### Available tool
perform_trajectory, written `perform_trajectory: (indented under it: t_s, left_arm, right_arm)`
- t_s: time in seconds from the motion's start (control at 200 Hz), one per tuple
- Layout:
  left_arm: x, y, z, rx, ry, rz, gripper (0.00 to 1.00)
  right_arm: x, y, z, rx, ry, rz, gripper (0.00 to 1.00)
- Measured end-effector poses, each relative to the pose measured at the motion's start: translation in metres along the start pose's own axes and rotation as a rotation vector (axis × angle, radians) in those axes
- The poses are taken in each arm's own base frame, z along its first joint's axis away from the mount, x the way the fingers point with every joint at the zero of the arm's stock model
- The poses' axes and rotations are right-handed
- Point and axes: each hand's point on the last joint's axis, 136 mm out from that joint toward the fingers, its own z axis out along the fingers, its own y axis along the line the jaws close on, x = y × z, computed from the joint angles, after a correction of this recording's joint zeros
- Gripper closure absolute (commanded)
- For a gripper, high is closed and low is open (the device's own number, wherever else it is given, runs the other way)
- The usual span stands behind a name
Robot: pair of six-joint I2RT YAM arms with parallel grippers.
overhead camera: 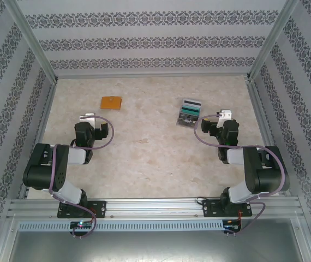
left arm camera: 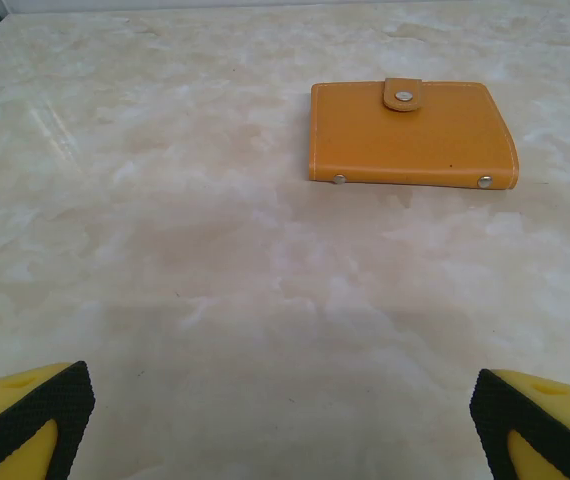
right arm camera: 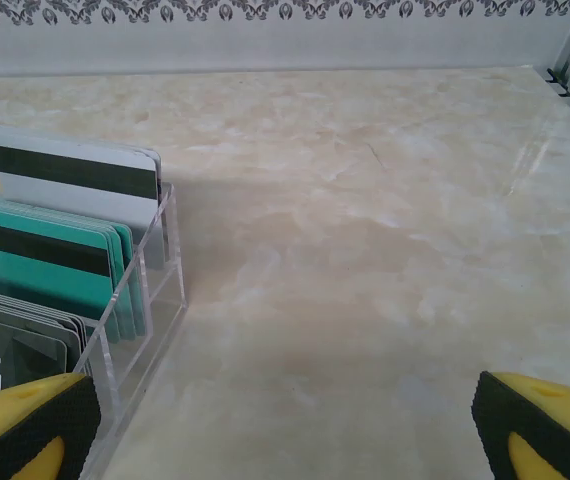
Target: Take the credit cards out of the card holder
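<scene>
The card holder (overhead camera: 111, 102) is a small orange wallet lying flat and snapped shut on the marble table, left of centre toward the back. In the left wrist view the card holder (left arm camera: 410, 135) lies ahead and to the right, its snap tab on top. The credit cards are in plain view. My left gripper (overhead camera: 87, 117) is open just short of the wallet; in its own view the left gripper (left arm camera: 285, 425) has only bare table between its yellow-and-black fingertips (left arm camera: 35, 415). My right gripper (overhead camera: 223, 115) is open too, and the right gripper (right arm camera: 285, 430) holds nothing.
A clear acrylic box (overhead camera: 189, 112) with upright teal, white and black cards stands right of centre, just left of my right gripper; its wall (right arm camera: 125, 330) is close to the left fingertip. Patterned walls and metal frame rails enclose the table (overhead camera: 155, 153).
</scene>
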Motion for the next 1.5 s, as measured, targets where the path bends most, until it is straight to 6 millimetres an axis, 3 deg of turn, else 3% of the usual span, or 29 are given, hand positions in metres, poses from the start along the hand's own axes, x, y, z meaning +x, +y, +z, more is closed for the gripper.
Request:
perform_trajectory:
  t_s: [0.829, 0.904, 1.004, 1.139, 1.244, 1.349, 1.499]
  left_arm:
    - [-0.002, 0.003, -0.001, -0.020, 0.029, 0.000, 0.01]
    - [-0.020, 0.011, -0.003, -0.067, 0.044, -0.007, 0.01]
    - [-0.073, 0.020, -0.013, -0.116, 0.008, -0.048, 0.01]
    - [-0.145, 0.027, -0.031, -0.151, -0.025, -0.150, 0.01]
    - [-0.177, 0.024, -0.031, -0.136, 0.007, -0.208, 0.00]
    - [-0.181, 0.010, -0.009, -0.084, 0.088, -0.233, 0.02]
    - [-0.139, -0.007, 0.044, -0.048, 0.302, -0.258, 0.06]
  right_arm:
    - [0.000, -0.002, 0.000, 0.014, 0.002, 0.001, 0.02]
    - [0.001, -0.006, -0.002, 0.034, 0.012, 0.002, 0.02]
    - [-0.009, -0.011, -0.011, 0.067, 0.004, 0.012, 0.02]
    - [-0.045, -0.024, -0.035, 0.150, -0.077, 0.085, 0.02]
    - [-0.073, -0.039, -0.056, 0.216, -0.138, 0.224, 0.02]
    - [-0.090, -0.043, -0.070, 0.210, -0.182, 0.321, 0.02]
    - [-0.090, -0.032, -0.076, 0.146, -0.143, 0.399, 0.02]
